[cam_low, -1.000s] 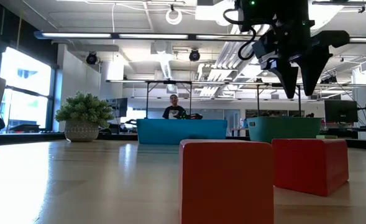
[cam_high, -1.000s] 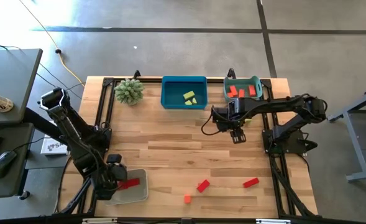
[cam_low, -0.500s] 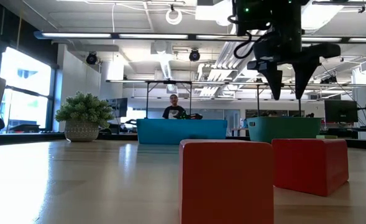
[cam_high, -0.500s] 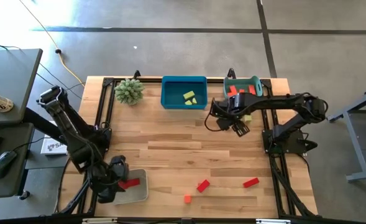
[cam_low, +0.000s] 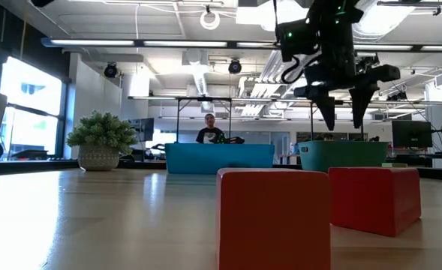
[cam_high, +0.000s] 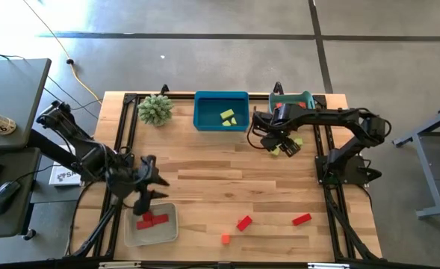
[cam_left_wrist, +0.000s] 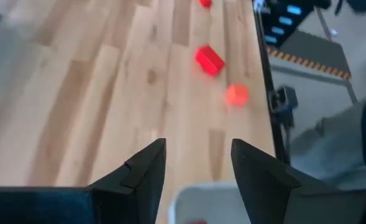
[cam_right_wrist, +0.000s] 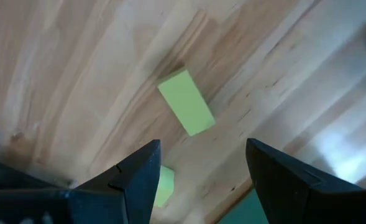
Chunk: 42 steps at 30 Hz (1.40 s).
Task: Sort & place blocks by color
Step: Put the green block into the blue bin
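Grey tray (cam_left_wrist: 220, 202) was cut off at the left wrist view's edge, its red block (cam_left_wrist: 196, 221) barely showing. Right arm hid most of the teal tray (cam_high: 305, 97) from above. Second yellow-green block (cam_right_wrist: 164, 185) sat partly behind a gripper finger (cam_right_wrist: 130, 180).

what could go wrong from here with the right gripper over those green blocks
The right gripper hangs open over a yellow-green bar, with a second green block close beside it; closing may nudge or catch both. The teal tray sits right next to them, so a low approach might clip its wall.

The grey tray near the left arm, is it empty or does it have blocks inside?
Not empty. The grey tray holds red blocks.
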Motion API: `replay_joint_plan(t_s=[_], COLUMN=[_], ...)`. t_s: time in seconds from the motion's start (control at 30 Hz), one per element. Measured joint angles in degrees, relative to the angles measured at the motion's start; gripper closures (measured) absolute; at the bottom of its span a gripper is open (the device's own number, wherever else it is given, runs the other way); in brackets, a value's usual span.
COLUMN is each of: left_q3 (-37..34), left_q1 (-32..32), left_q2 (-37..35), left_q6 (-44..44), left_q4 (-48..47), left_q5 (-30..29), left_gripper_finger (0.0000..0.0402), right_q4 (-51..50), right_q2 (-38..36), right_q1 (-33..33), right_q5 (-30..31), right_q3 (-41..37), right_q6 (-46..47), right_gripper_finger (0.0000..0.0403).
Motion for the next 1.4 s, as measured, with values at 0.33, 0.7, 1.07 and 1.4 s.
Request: replay_joint_plan(t_s=[0.33,0.7,1.07,1.4], left_q3=[0.0,-0.04,-0.04,-0.04], left_q1=[6.8,7.62,7.62,7.62], left_q2=[-1.65,-1.68,-1.66,-1.66], left_q6=[6.77,8.3,8.3,8.3], left_q4=[-0.02,-0.07,-0.48,-0.48], left_q5=[0.12,0.98,1.01,1.01], left_gripper_finger=[0.0229,0.0229,0.0229,0.0229], right_q4=[0.84,-0.06,1.17,2.83], right_q2=[8.15,15.56,15.66,15.66], right_q1=[-0.11,1.05,1.13,1.34], right_q5=[0.6,6.3,5.95,6.38], right_q3=[0.0,0.0,0.0,-1.91], right_q6=[-1.15,8.75,9.52,9.45], right_gripper_finger=[0.0179,0.0179,0.0179,0.0179])
